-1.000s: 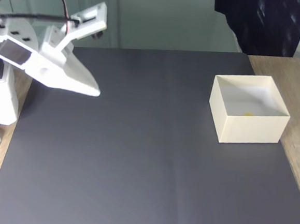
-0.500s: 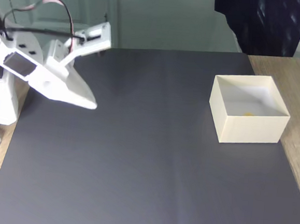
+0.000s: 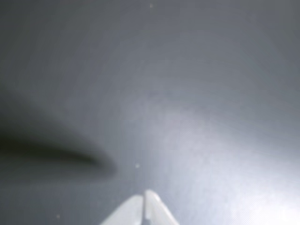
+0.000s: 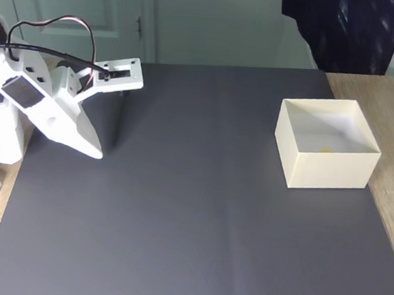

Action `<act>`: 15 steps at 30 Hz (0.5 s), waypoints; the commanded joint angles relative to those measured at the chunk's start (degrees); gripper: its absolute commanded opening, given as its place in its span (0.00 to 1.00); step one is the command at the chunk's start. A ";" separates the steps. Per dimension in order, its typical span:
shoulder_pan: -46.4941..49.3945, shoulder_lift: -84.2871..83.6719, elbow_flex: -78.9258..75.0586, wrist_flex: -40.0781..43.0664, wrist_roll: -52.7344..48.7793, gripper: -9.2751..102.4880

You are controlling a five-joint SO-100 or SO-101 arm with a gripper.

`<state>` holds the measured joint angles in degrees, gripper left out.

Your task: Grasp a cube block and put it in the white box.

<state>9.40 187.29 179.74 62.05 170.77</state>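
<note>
Cube in box, arm still moving.
Fingers closed, empty, above dark mat; yellow cube block inside white box.

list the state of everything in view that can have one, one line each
gripper: jaws shut, holding nothing, over the bare mat
white box: upright, open-topped, on the mat's right side in the fixed view
cube block: a yellow bit shows just over the box's front wall, inside
dark mat: flat on the table

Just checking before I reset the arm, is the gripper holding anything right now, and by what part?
Nothing is held. The gripper is closed on itself above the bare dark mat, far from the white box.
</note>
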 commanded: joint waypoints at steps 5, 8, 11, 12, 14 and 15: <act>-0.53 0.53 1.32 0.70 -2.11 0.09; -0.62 0.53 1.49 1.49 -3.16 0.09; -0.62 0.53 1.67 2.64 -2.64 0.09; -0.62 0.53 1.93 2.72 -2.64 0.10; -0.53 0.53 2.29 2.72 -2.81 0.10; -0.53 0.53 2.37 2.72 -2.99 0.10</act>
<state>9.40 187.29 181.93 64.69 168.13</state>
